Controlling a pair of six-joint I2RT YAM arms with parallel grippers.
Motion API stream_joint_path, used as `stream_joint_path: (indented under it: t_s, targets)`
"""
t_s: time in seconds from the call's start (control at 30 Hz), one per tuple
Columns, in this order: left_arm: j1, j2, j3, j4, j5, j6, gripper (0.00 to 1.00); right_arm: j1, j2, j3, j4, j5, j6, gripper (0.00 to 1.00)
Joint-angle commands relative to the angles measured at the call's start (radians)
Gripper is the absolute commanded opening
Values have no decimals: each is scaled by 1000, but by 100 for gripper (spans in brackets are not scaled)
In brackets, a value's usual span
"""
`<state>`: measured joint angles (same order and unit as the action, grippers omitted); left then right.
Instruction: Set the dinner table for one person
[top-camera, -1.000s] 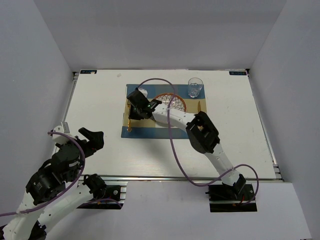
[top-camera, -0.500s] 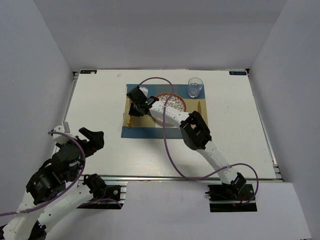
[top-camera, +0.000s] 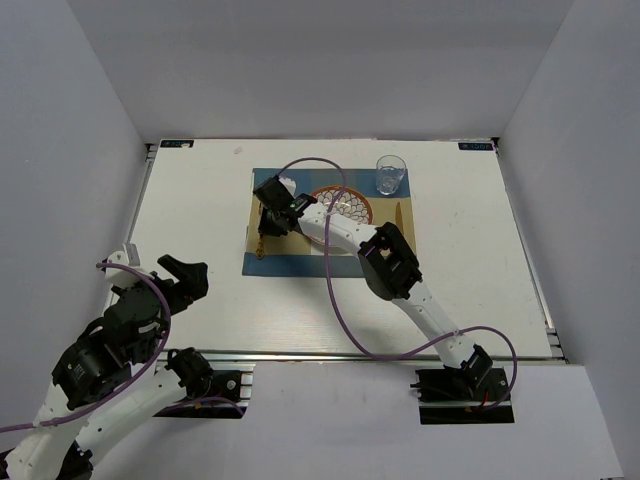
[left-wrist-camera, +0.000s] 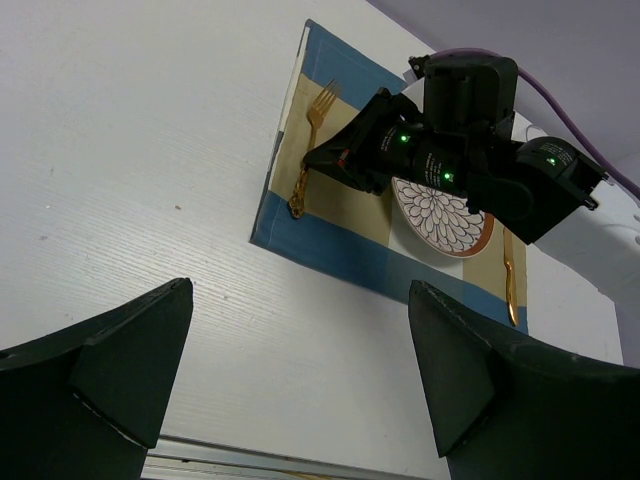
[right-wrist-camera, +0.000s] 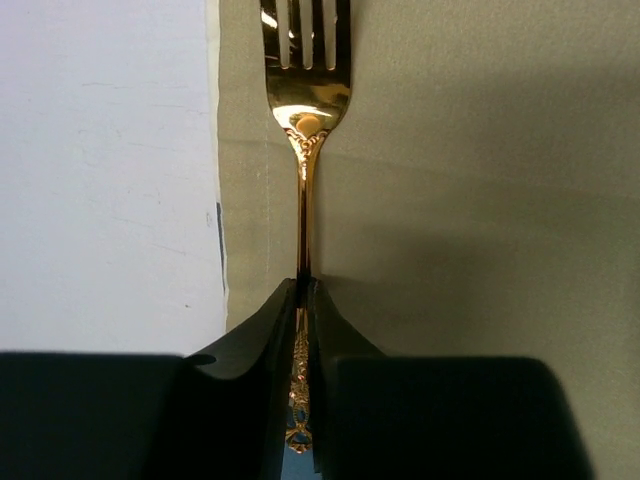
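Left gripper (top-camera: 184, 272) sits lower left of the top view, fingers spread wide, nothing in them, well apart from the setting. Large white rectangular dinner table (top-camera: 190, 210) fills the middle of that view and carries everything. Right gripper (right-wrist-camera: 303, 292) is stretched out to the left side of the blue-and-tan checked cloth placemat (top-camera: 300, 262), fingers pressed together on the handle of the ornate gold metal fork (right-wrist-camera: 303, 110). How firm the pinch is, can't tell. Key relation: the fork's long axis runs near-to-far along the placemat's left tan strip, just inside its left edge, and looks to lie flat on the cloth. In the right wrist view it is straight ahead of the fingers, in line with them, tines at the top of the frame and handle end at the bottom between the pads. Right arm is on it; left arm is nowhere near. My read: the fork is where it belongs, so the next move is to let go and back off along that axis without dragging it sideways. Beyond it: round white plate with a petal pattern and brown rim (left-wrist-camera: 440, 215) at placemat centre, a slim gold utensil (top-camera: 397, 214) just right of it (knife or spoon, can't tell), clear drinking glass (top-camera: 390, 175) at the upper right corner. Count: one placemat, one fork, one plate, one other utensil, one glass.
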<state>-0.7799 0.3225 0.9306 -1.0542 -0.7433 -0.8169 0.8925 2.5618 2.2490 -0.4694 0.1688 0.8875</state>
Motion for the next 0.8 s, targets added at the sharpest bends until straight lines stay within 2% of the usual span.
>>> stream_joint_path:
  t_s: [0.0,0.03,0.07,0.17,0.23,0.27,0.4,0.43,0.57,0.63,0.67,0.7,0.73,0.77]
  targets:
    - [7,4,19,8,-1,-5,98,6,3,1,18,1,25,15]
    - [7,4,19,8,-1,-4,98,6,0,-3,17,5,31,19]
    - [7,7,19,8,1,-4,98,5,-5,-6,18,5,42,31]
    - [7,6,19,10,1,-4,98,9,-23,-14,26,11,45,43]
    - [7,4,19,8,-2,-4,98,8,-43,-8,23,6,41,47]
    - [7,3,19,8,-1,-4,98,11,-54,-9,23,5,38,70]
    - [7,0,19,6,-4,-5,98,17,-165,-28,32,11,-7,75]
    - [7,-2,19,5,-5,-7,98,17,-196,-66,41,8,-21,89]
    - [-4,9,27,-16,-14,-22,98,25,-414,-245,89,56,-117,89]
    - [-13,12,30,-29,-22,-42,98,22,-573,-357,94,104,-192,89]
    - [-13,10,33,-39,-27,-47,98,20,-634,-491,97,122,-217,89]
    - [-13,10,33,-41,-28,-51,98,17,-761,-567,118,141,-240,89]
    - [-13,9,33,-41,-31,-51,98,16,-822,-642,126,191,-264,89]
    - [-13,9,31,-40,-31,-50,98,14,-948,-777,127,219,-327,89]
